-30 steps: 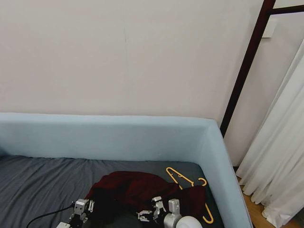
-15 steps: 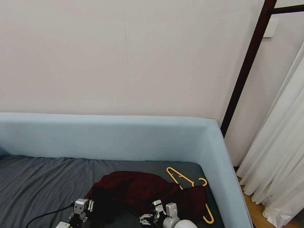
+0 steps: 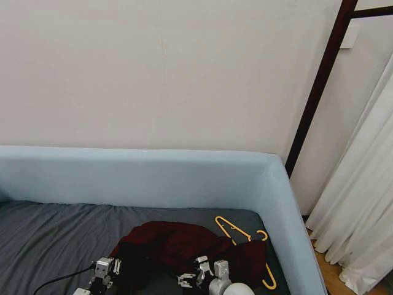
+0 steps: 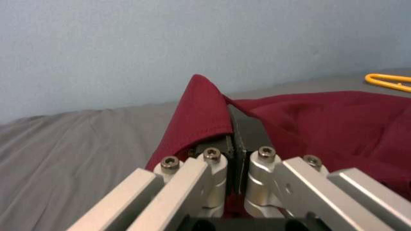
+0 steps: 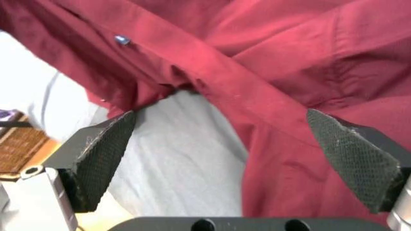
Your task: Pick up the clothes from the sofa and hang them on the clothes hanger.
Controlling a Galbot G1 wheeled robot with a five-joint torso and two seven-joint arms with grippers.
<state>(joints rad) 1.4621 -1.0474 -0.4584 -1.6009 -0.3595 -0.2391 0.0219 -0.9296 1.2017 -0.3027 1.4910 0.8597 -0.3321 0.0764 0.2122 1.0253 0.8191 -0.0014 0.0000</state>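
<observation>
Dark red cloth, the shirt [image 3: 175, 241], lies bunched on the grey seat of the sofa [image 3: 153, 178] at lower centre of the head view, its right edge over a yellow hanger [image 3: 236, 230]. The left gripper [image 3: 104, 269] and right gripper [image 3: 198, 276] sit at its near edge. In the left wrist view, we see the jaws pressed together, pinching a raised fold. In the right wrist view, the jaws stand spread above the cloth. We judge that so thin a pinch may slip on lifting, or the hanger may snag.
</observation>
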